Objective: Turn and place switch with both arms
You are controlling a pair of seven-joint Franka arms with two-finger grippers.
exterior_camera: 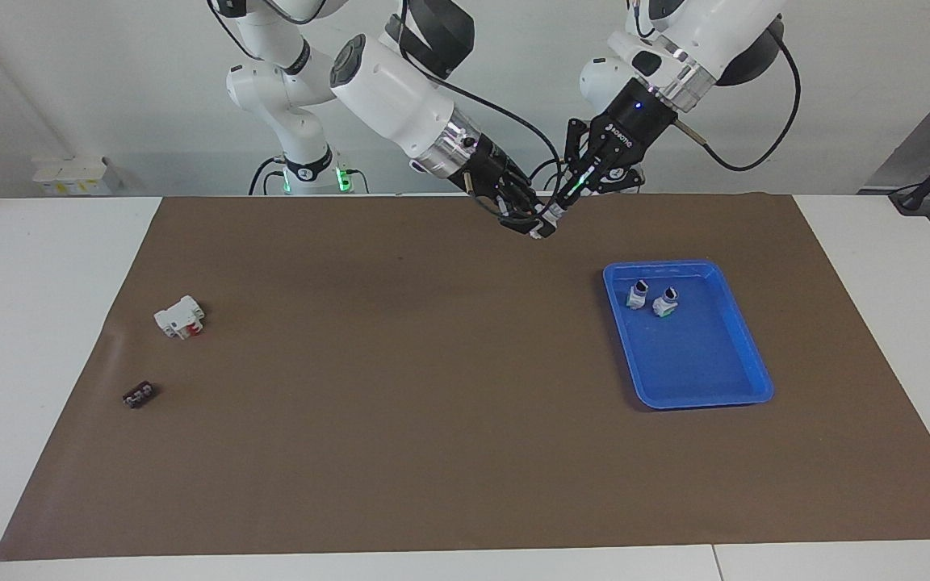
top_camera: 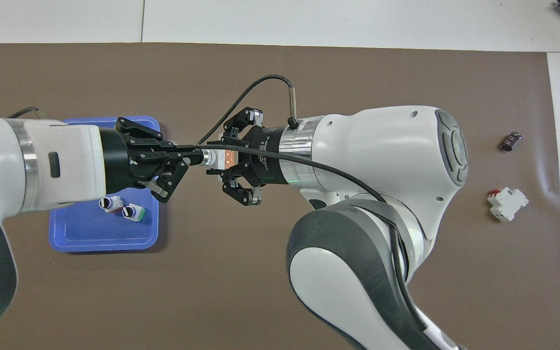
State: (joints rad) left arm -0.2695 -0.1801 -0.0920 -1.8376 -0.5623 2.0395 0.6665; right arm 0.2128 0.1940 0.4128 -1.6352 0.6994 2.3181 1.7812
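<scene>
White lettering runs along both black gripper bodies, too small to read. The thumb-sized white-grey switch with a black knob and an orange-faced block (top_camera: 220, 159) hangs in the air between the two hands, over the brown paper mat (exterior_camera: 400, 420) beside the blue plastic tray (exterior_camera: 743, 347). The left gripper (top_camera: 197, 156) is clenched on the knob end, and the right gripper (top_camera: 226, 167) is clamped on the coloured block, its outer links splayed to the sides (the tips themselves meet on the part). Only the overhead view shows the orange face glowing between the right fingers; the facing view shows just a pale tip where the two hands meet, clear above the mat. Two more white-grey switches (exterior_camera: 651, 298) lie in the tray. Toward the right arm's end of the table sit a larger white block with red parts (exterior_camera: 180, 317) and a small dark piece (exterior_camera: 138, 394).
</scene>
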